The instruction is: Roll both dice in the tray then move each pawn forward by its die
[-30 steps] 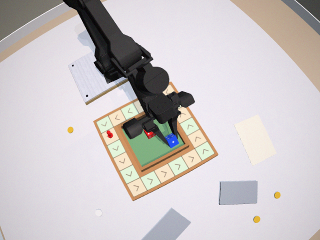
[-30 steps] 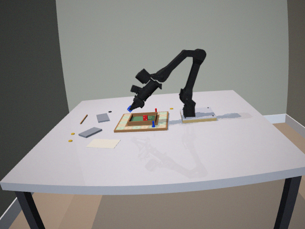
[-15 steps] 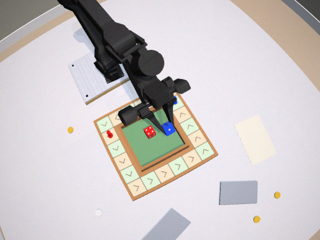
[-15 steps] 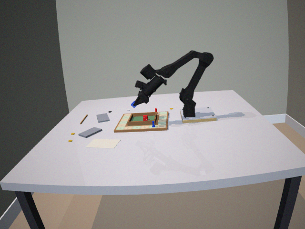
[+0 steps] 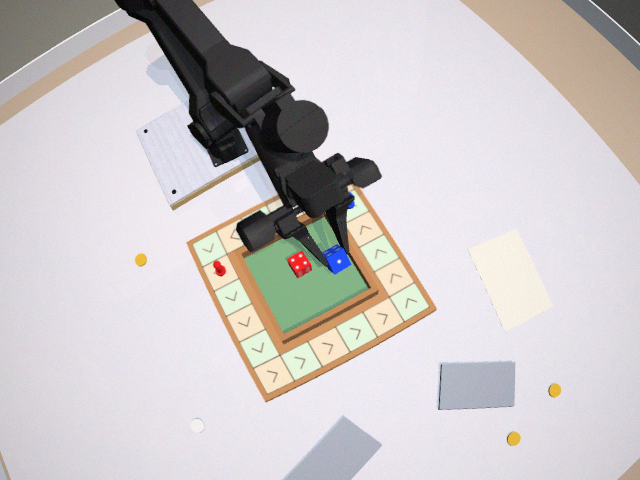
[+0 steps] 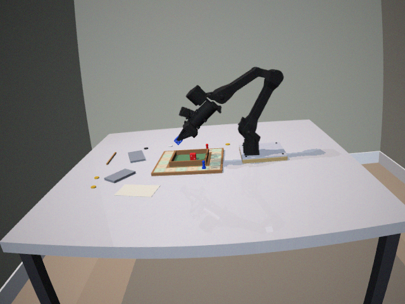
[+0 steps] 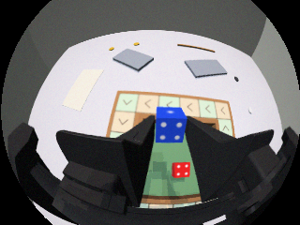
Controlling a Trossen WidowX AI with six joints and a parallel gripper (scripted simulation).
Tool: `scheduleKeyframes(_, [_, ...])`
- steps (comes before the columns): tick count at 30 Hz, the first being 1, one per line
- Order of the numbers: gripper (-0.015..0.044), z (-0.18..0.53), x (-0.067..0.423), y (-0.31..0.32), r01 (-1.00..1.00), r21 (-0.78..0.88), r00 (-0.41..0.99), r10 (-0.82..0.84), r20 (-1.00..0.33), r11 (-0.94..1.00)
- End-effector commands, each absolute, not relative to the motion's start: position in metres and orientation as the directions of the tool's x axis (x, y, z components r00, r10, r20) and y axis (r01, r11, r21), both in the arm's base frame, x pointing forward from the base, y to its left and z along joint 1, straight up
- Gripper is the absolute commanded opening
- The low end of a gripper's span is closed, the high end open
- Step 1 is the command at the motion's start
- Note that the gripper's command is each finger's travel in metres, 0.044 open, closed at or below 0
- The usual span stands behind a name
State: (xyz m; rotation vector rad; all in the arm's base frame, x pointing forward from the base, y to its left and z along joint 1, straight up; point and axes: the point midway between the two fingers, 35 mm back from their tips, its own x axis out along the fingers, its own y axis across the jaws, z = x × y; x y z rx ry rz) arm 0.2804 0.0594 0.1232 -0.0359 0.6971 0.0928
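Observation:
My gripper (image 5: 337, 259) (image 6: 178, 139) (image 7: 169, 120) is just parted, high above the tray (image 5: 315, 304) (image 6: 188, 161). The blue die (image 5: 339, 261) (image 6: 177, 140) (image 7: 171, 131) is still between the fingertips in the air, tilted, and seems loose. The red die (image 5: 299, 264) (image 6: 193, 156) (image 7: 181, 170) lies on the green tray floor with four pips up. The red pawn (image 5: 219, 269) (image 6: 207, 145) stands on the second square of the left column in the top view. The blue pawn (image 5: 352, 203) (image 6: 203, 164) stands on the second square of the right column, partly hidden by the gripper there.
The arrow track board (image 5: 356, 333) (image 6: 180, 170) surrounds the tray. A cream card (image 5: 511, 281) (image 6: 137, 190), two grey slabs (image 5: 476, 385) (image 5: 336, 449), yellow discs (image 5: 140, 259) (image 5: 554, 390) (image 5: 513, 438), a white disc (image 5: 197, 425) and a brown stick (image 6: 111, 158) lie around it.

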Motion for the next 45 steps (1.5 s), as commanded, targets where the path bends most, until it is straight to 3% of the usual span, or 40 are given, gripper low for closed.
scheduleKeyframes(1, [0.0236, 0.125, 0.281, 0.059, -0.097, -0.002, 0.763, 0.073, -0.642, 0.995])
scheduleKeyframes(9, [0.0440, 0.163, 0.280, 0.059, -0.093, 0.000, 0.765, 0.071, -0.640, 0.996])
scheduleKeyframes(14, [0.0440, 0.155, 0.287, 0.061, -0.100, -0.012, 0.634, 0.054, -0.771, 0.995])
scheduleKeyframes(20, [0.0440, 0.140, 0.296, 0.061, -0.103, -0.012, 0.353, 0.025, -0.935, 0.995])
scheduleKeyframes(25, [0.0440, 0.129, 0.300, 0.061, -0.092, 0.002, 0.098, 0.011, -0.995, 0.996])
scheduleKeyframes(29, [0.0440, 0.127, 0.300, 0.061, -0.089, 0.004, 0.063, 0.010, -0.998, 0.996])
scheduleKeyframes(31, [0.0440, 0.127, 0.300, 0.061, -0.091, -0.004, 0.128, 0.007, -0.992, 0.996])
scheduleKeyframes(40, [0.0204, 0.109, 0.257, -0.039, 0.039, -0.016, 0.066, -0.019, -0.998, 0.999])
scheduleKeyframes(45, [0.0200, 0.095, 0.213, -0.085, 0.122, -0.010, 0.027, -0.013, -1.000, 0.992])
